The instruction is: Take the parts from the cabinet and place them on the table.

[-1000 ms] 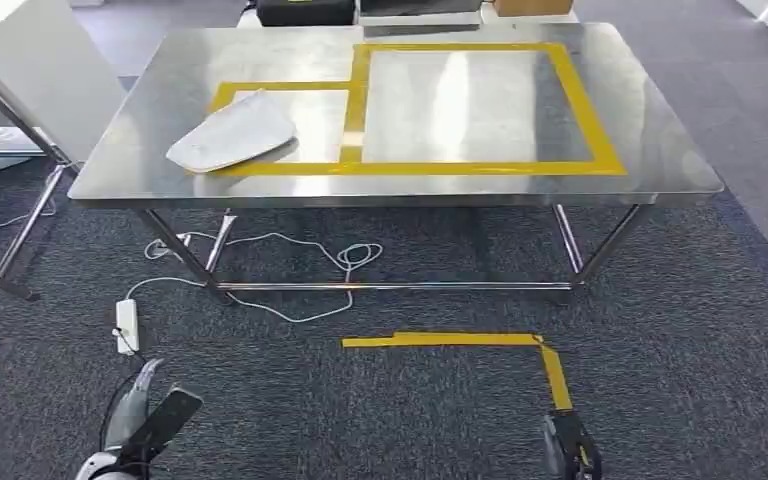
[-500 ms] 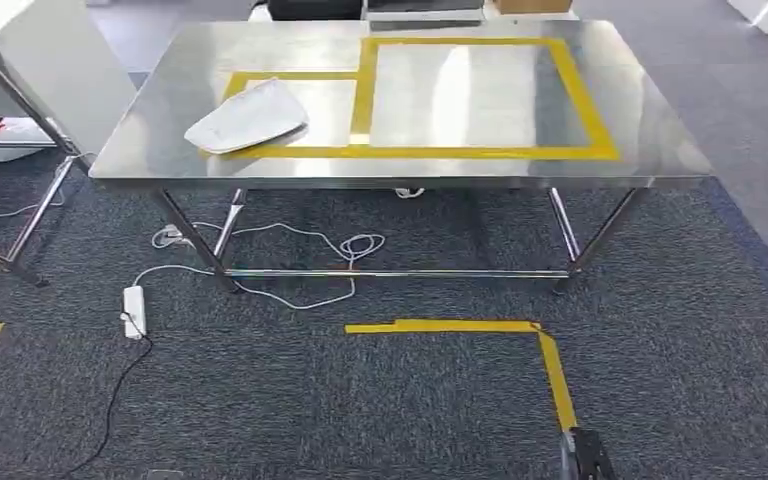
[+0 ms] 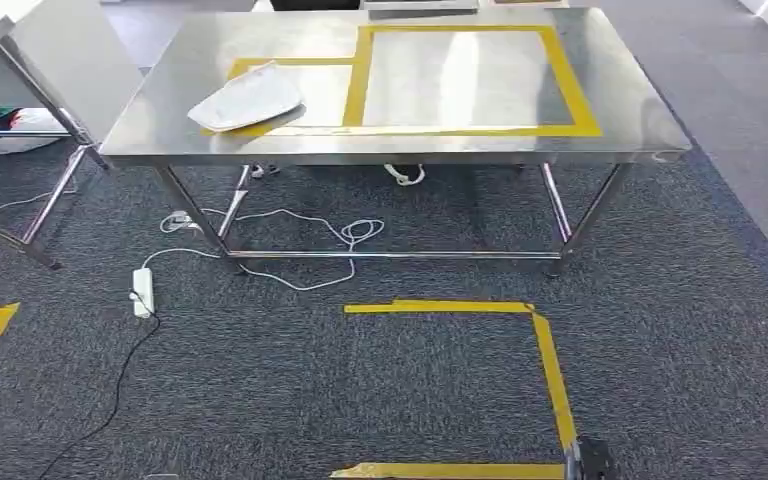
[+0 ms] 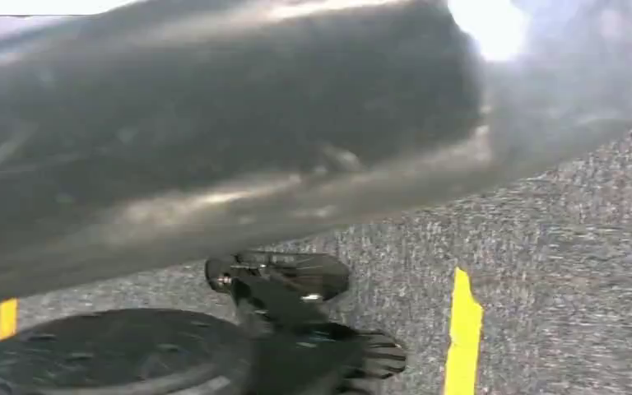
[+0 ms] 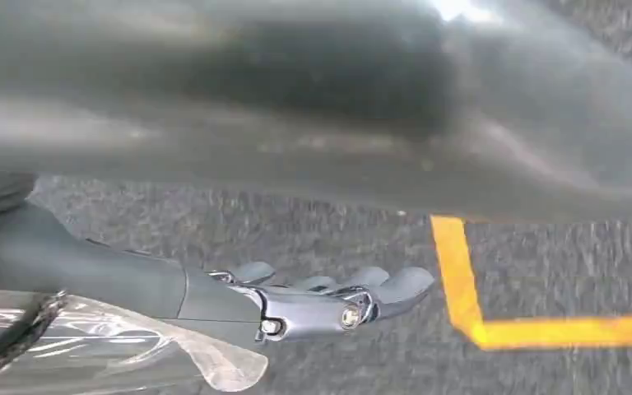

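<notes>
Grey fingers of the right hand (image 5: 321, 300) are seen stretched out straight over the carpet (image 5: 296, 230) in the right wrist view. They are spread a little and nothing is held in them. In the head view the same hand (image 3: 588, 460) is glimpsed at the bottom edge, hung low beside a yellow floor tape (image 3: 550, 370) corner. The left hand (image 4: 214, 148) is caught as a dark shape at the bottom of the left wrist view — its fingers are open.

Further out, the steel table (image 3: 620, 140) is seen across the dark carpet, its top marked with two yellow taped rectangles. The white part (image 3: 247, 97) is laid flat on the tabletop, inside the smaller rectangle on the left, with its near edge overlapping the tape line. It is well apart from both hands — the whole stretch of carpet and the floor tape lie between. Under the table a white cable (image 3: 290, 240) is coiled, and a power strip (image 3: 142, 292) is set on the carpet near the left legs.
</notes>
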You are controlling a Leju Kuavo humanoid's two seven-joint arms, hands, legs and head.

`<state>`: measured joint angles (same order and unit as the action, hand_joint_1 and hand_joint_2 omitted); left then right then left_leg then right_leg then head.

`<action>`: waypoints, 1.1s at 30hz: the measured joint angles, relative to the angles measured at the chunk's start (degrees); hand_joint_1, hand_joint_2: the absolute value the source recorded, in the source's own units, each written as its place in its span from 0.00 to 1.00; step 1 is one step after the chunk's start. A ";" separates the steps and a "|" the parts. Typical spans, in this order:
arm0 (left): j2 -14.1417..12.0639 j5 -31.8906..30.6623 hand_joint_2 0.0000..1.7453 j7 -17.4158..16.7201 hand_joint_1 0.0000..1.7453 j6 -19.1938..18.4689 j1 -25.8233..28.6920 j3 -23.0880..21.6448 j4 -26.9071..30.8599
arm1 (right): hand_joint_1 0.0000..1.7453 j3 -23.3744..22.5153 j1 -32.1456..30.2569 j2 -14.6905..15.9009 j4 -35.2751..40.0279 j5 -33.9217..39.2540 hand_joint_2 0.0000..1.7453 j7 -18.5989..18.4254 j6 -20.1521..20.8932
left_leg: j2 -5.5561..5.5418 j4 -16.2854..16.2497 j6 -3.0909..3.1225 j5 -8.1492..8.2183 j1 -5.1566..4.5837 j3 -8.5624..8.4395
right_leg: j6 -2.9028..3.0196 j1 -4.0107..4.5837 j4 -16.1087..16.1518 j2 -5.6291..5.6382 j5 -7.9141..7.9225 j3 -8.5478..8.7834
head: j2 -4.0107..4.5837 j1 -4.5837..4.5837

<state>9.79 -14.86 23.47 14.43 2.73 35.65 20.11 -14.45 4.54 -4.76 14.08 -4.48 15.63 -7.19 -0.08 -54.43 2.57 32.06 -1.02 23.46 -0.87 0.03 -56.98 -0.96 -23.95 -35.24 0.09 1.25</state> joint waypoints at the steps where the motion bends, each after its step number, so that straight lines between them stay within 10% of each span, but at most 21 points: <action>1: 0.02 -0.02 0.00 0.02 0.00 0.00 -0.07 0.13 0.00 | 0.00 0.00 0.06 -0.02 -0.04 0.00 0.00 0.00 0.02 | -0.07 -0.35 -0.16 -0.35 -0.33 0.50 | -0.37 -0.18 0.22 -0.13 0.62 -0.17 | 0.00 -0.03; 4: 0.24 0.00 0.00 0.09 0.00 0.00 0.06 0.24 -0.13 | 0.00 0.00 -0.08 -0.05 -0.22 0.07 0.00 0.00 0.08 | 0.34 0.72 0.44 -2.82 0.07 1.86 | -1.07 -0.49 0.29 0.22 1.04 -0.87 | 0.00 0.33; 8: 0.39 -0.72 0.00 0.15 0.00 -0.22 0.08 0.61 -0.15 | 0.00 -0.02 -0.41 -0.05 -0.28 0.00 0.00 -0.13 0.04 | 0.39 0.52 1.00 -5.73 0.07 5.67 | -1.95 -0.70 -12.52 0.73 -12.51 -3.59 | 0.00 -0.15; 10: 0.53 -1.44 0.00 0.26 0.00 -0.41 -0.12 1.07 -0.22 | 0.00 -0.13 -0.40 -0.05 -0.28 -0.17 0.00 -0.20 0.04 | 0.48 -0.03 0.76 -7.43 0.16 8.29 | -2.29 -0.76 -17.19 0.73 -10.04 -2.89 | 0.00 -0.22; 13: 0.79 -2.05 0.00 0.26 0.00 -0.48 -0.10 1.72 -0.24 | 0.00 -0.39 -0.39 -0.05 -0.28 -0.37 0.00 -0.22 0.00 | 0.48 -2.03 -0.08 -9.03 0.56 12.06 | -2.82 -1.03 -9.54 0.74 -4.18 4.79 | 0.00 -0.22; 15: 0.90 -2.76 0.00 0.20 0.00 -0.48 -0.09 2.25 -0.24 | 0.00 -0.46 -0.15 -0.07 -0.28 -0.52 0.00 -0.22 0.00 | 0.47 -3.67 -0.68 -9.59 0.25 13.66 | -2.58 -0.90 1.69 1.08 -9.27 12.55 | 0.00 -0.29; 18: 1.03 -3.80 0.00 -0.21 0.00 -0.50 -0.11 3.58 -0.24 | 0.00 -0.83 -0.28 -0.07 -0.35 -0.70 0.00 -0.22 -0.09 | 0.39 -3.63 -1.34 -11.56 0.29 14.17 | -0.85 -0.64 1.57 0.95 -9.60 11.10 | 0.00 -0.42; 19: 1.01 -4.02 0.00 -0.33 0.00 -0.50 0.05 4.04 -0.24 | 0.00 -0.90 -0.51 -0.07 -0.55 -0.74 0.00 -0.22 -0.15 | 0.20 -3.95 -1.65 -11.42 0.49 14.56 | 0.01 -1.06 1.60 0.52 -8.98 10.42 | 0.00 -0.50; 23: 1.25 -5.13 0.00 -0.46 0.00 -0.78 0.33 5.31 -0.26 | 0.00 -1.31 -0.62 -0.07 -0.59 -0.96 0.00 -0.24 -0.29 | 0.16 -16.45 -2.93 2.49 0.90 16.24 | 0.96 -0.71 1.34 0.28 -6.30 7.44 | 0.00 -0.11; 25: 1.46 -5.79 0.00 -0.44 0.00 -1.01 0.06 5.88 -0.26 | 0.00 -1.38 -0.59 -0.07 -0.61 -1.22 0.00 -0.22 -0.26 | 0.16 -21.24 -2.89 2.26 0.97 15.67 | 0.93 -0.53 0.92 -0.03 -5.06 6.08 | 0.00 -0.09; 28: 1.64 -6.80 0.00 -0.44 0.00 -1.07 0.02 6.89 -0.26 | 0.00 -1.40 -0.73 -0.07 -0.63 -1.79 0.00 0.15 -0.26 | 0.12 -13.91 -1.66 -4.34 0.79 8.71 | 0.84 -0.08 0.22 -0.02 -3.49 2.92 | 0.00 -0.09; 30: 1.66 -6.97 0.00 -0.44 0.00 -1.05 -0.01 7.56 -0.20 | 0.00 -1.40 -0.77 -0.16 -0.66 -1.92 0.00 0.28 -0.26 | 0.16 -3.72 -0.23 -1.74 0.28 1.95 | 0.44 0.17 0.10 -0.02 -2.62 2.21 | 0.00 -0.09; 33: 1.95 -7.41 0.00 -0.44 0.00 -1.05 -0.25 8.70 -0.20 | 0.00 -1.40 -0.74 -0.16 -0.72 -2.14 0.00 0.33 -0.27 | 0.16 -1.00 0.04 -0.62 -0.15 1.54 | -0.59 -0.23 0.13 -0.22 -1.16 1.38 | 0.00 -0.04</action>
<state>11.74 -22.27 23.04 13.38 2.48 44.34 19.91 -15.85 3.79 -4.92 13.36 -6.62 15.95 -7.45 0.08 -55.43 2.61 31.43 -1.17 25.00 -1.46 -0.20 -56.85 -1.18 -25.11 -33.86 0.09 1.20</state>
